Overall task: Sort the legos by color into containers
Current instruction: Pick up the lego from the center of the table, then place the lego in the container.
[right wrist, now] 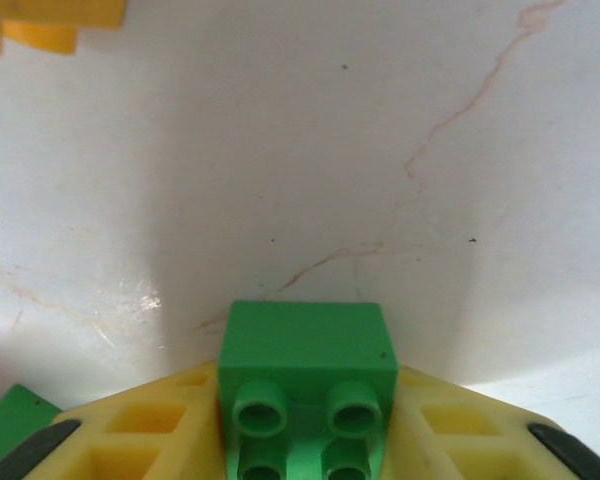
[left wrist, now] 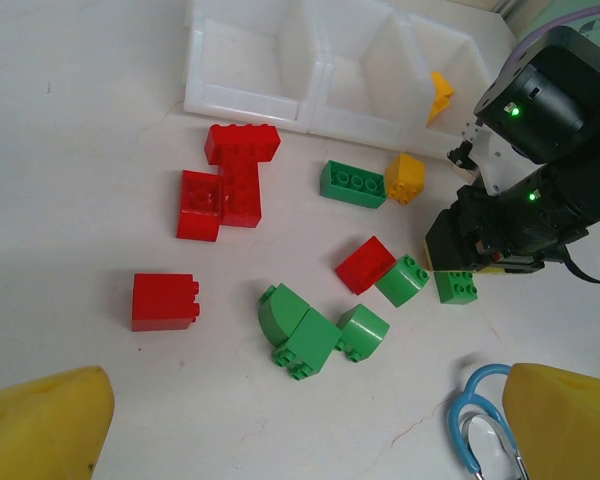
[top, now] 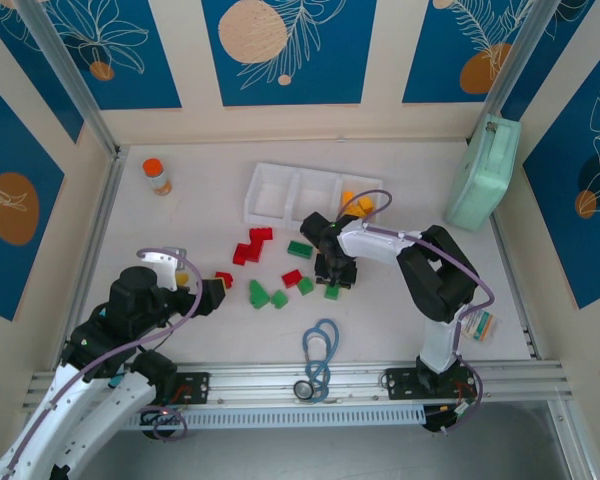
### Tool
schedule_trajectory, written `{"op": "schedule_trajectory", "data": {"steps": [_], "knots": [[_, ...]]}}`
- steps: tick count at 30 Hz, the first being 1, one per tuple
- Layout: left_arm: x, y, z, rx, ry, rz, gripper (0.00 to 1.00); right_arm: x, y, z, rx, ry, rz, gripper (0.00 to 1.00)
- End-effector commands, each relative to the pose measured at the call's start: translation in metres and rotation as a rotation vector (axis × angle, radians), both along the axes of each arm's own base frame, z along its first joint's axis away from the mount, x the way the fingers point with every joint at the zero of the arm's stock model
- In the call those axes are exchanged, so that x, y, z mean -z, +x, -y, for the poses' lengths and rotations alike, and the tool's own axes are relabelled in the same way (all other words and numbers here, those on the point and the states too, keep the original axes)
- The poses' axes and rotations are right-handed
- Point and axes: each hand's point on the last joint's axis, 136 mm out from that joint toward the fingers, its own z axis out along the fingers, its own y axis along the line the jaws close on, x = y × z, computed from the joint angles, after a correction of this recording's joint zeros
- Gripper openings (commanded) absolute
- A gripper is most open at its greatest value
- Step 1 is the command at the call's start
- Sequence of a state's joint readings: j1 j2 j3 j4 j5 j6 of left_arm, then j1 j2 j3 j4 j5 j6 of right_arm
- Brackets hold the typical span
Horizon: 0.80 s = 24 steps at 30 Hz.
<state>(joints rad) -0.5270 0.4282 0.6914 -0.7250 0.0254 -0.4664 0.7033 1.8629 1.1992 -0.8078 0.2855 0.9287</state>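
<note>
Green lego (right wrist: pixel 308 360): on the table (right wrist: pixel 280 150), pinched between the yellow fingers (right wrist: pixel 130 425) of the right hand (top: pixel 337 272), studs facing the wrist.
Right hand: closed on it, pointing straight down for a clean lift.
Left hand (left wrist: pixel 305 420): wide open, empty, hovering short of the red legos (left wrist: pixel 230 180).
Containers (top: pixel 250 195): just beyond the right hand; yellow legos (top: pixel 355 205) sit in one end compartment, so green needs another.
</note>
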Motion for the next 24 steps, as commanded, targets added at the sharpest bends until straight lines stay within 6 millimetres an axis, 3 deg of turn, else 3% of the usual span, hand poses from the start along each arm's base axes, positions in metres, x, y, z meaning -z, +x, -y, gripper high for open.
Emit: {"op": "schedule_trajectory", "data": {"steps": [1, 5, 8, 15, 20, 24], "knots": [[0.001, -0.003, 0.004, 0.025, -0.006, -0.004, 0.99, -0.009, 0.003, 0.0, -0.032, -0.022, 0.022, 0.37], [0.002, -0.002, 0.003, 0.018, -0.004, -0.005, 0.99, -0.043, 0.017, -0.007, -0.078, 0.021, 0.111, 0.37], [0.003, -0.001, 0.001, 0.006, 0.004, -0.008, 0.99, -0.076, 0.039, -0.019, -0.124, 0.071, 0.221, 0.35], [0.003, -0.001, 0.0, 0.002, 0.005, -0.006, 0.99, -0.134, 0.122, -0.041, -0.175, 0.163, 0.419, 0.31], [0.003, -0.001, 0.0, 0.002, 0.007, -0.005, 0.99, -0.144, 0.18, -0.044, -0.214, 0.191, 0.47, 0.31], [0.003, -0.001, 0.0, 0.004, 0.008, -0.004, 0.99, -0.13, 0.212, -0.044, -0.225, 0.223, 0.454, 0.3]]}}
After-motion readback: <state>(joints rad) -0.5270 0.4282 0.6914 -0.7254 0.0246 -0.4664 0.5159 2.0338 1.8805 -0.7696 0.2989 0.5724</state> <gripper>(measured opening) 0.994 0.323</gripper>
